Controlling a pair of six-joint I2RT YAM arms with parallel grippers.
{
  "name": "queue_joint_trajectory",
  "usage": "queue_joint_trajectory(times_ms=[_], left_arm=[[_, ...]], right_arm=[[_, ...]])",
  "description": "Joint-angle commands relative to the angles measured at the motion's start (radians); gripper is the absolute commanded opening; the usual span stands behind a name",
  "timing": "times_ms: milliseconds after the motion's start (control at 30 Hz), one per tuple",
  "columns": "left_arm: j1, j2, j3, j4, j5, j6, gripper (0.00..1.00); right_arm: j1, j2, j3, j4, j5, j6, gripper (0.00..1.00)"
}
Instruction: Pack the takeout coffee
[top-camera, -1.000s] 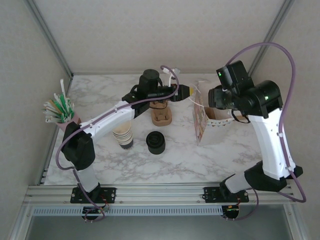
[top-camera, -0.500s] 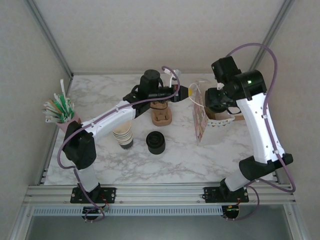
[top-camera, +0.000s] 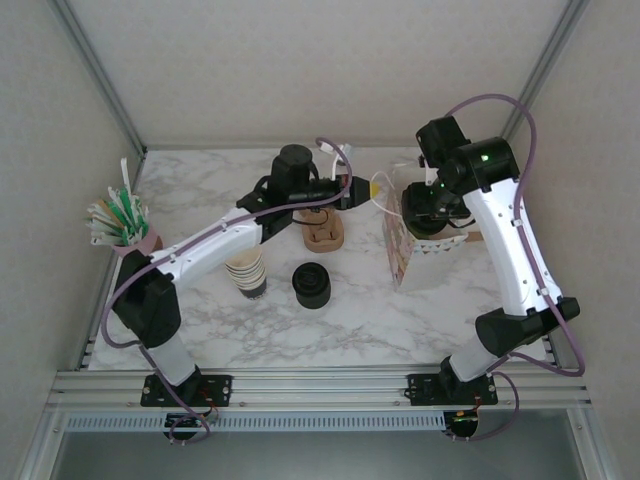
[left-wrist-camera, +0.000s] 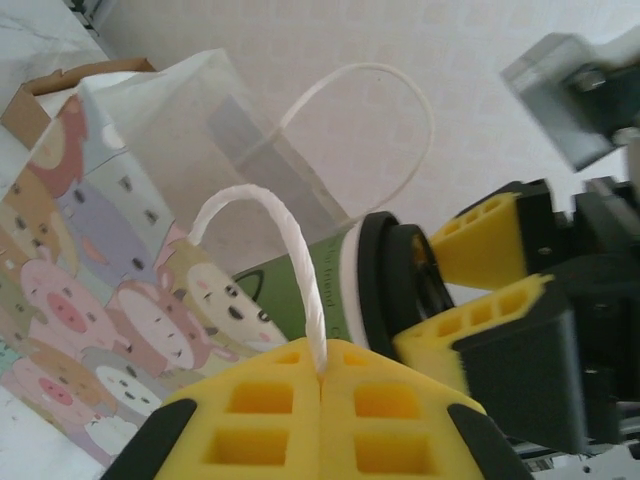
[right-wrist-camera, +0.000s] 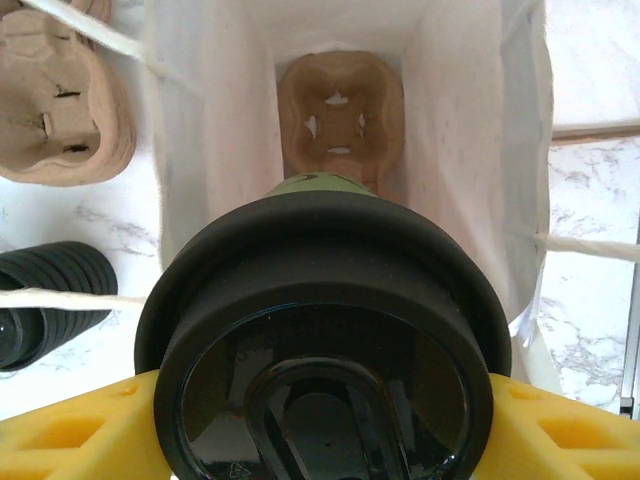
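The takeout coffee (right-wrist-camera: 320, 340), an olive-green cup under a black lid, hangs tilted over the mouth of the paper bag (right-wrist-camera: 460, 130). My right gripper (right-wrist-camera: 320, 432) is shut on it, a yellow finger (right-wrist-camera: 70, 430) on each side. In the left wrist view the cup's green wall (left-wrist-camera: 300, 290) lies just behind the bag's white handle (left-wrist-camera: 290, 240). My left gripper (left-wrist-camera: 322, 372) is shut on that handle, pulling it to the left. From above, the left gripper (top-camera: 356, 191) sits left of the cartoon-printed bag (top-camera: 403, 250) and the right gripper (top-camera: 424, 206) is over its opening.
A brown pulp cup carrier (right-wrist-camera: 340, 115) lies at the bottom of the bag. A stack of carriers (top-camera: 323, 230), a stack of black lids (top-camera: 312, 285), a stack of paper cups (top-camera: 247, 272) and a pink cup of straws (top-camera: 122, 225) stand to the left.
My right arm lowered the coffee toward the bag's mouth. The left gripper closed on the handle and drew back a little to the left.
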Motion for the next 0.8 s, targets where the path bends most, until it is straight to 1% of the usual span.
queue_joint_trajectory(times_ms=[0, 300, 600, 767], left_arm=[[-0.007, -0.072, -0.033, 0.032, -0.022, -0.021, 0.0], [-0.007, -0.125, -0.098, 0.034, -0.052, -0.026, 0.0], [-0.005, -0.129, -0.114, 0.017, -0.076, 0.001, 0.0], [0.012, -0.137, -0.108, 0.0, -0.077, 0.015, 0.0]], right_arm=[[-0.003, 0.001, -0.02, -0.052, -0.04, -0.021, 0.69], [0.0, 0.034, -0.027, -0.052, -0.056, -0.034, 0.69], [0.045, 0.097, 0.016, -0.062, -0.042, -0.039, 0.69], [0.061, 0.118, 0.022, -0.064, -0.042, -0.039, 0.69]])
